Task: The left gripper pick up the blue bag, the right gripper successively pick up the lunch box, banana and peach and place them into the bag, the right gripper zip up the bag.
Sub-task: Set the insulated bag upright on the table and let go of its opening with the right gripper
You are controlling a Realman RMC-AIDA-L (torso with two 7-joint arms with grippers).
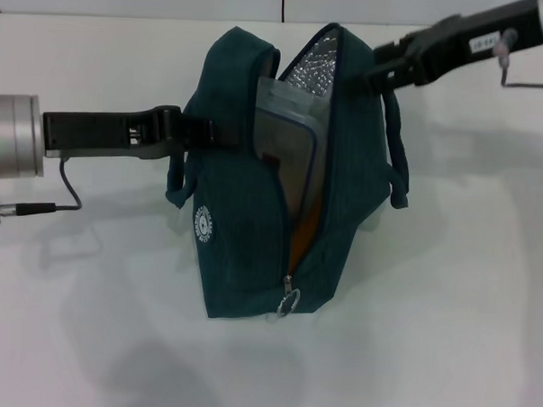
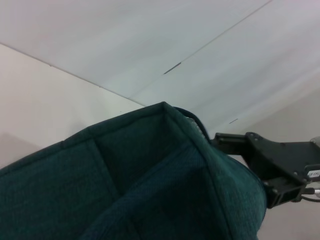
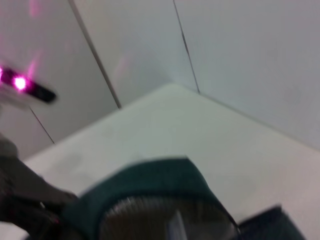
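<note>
While the left claw [image 1: 195, 131] pinches the blue bag [image 1: 233, 256] at its 9 o'clock side, the lunch box [image 1: 288, 141] stands inside. The right claw [image 1: 372, 73] is at 1 o'clock, open beside the rim. Banana and peach are unseen; zipping remains.

Bare lab-like test space, plain white table [image 1: 446, 337]; pale panelled walls [image 3: 240, 55] with thin dark seams

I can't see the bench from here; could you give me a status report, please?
Left gripper holding blue bag. Right gripper at its open rim. Lunch box inside; bag unzipped. Nothing obstructing.
</note>
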